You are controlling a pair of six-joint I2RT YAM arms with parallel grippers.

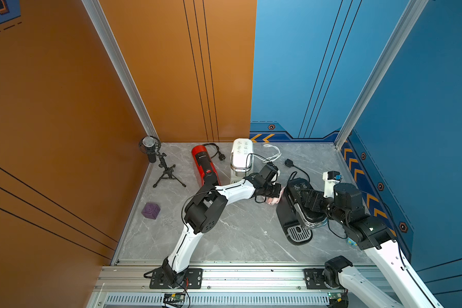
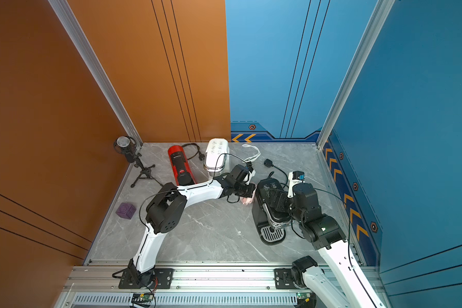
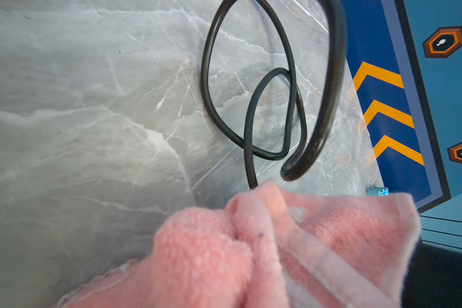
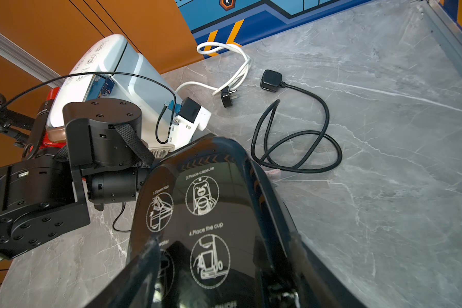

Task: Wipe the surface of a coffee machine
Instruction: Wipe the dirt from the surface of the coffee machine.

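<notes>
A black coffee machine [image 1: 295, 213] [image 2: 270, 213] with white pictograms on its glossy lid [image 4: 203, 213] stands at the right of the marble table. My right gripper [image 1: 308, 198] [image 4: 219, 266] straddles its top with a finger against each side, clamped on it. My left gripper [image 1: 278, 192] [image 2: 252, 190] is at the machine's rear left side and is shut on a crumpled pink cloth [image 1: 274, 200] [image 2: 247, 200] [image 3: 224, 253]. The cloth lies against the machine's side. In the left wrist view the cloth hides the fingers.
Behind the left arm stand a red cylindrical appliance [image 1: 204, 166] and a white appliance [image 1: 241, 157]. A coiled black cord [image 3: 251, 112] [image 4: 296, 149] with its plug [image 1: 288, 162], and a white cord [image 1: 271, 154], lie behind the machine. A microphone tripod [image 1: 155, 160] and a purple cube [image 1: 150, 210] are at the left.
</notes>
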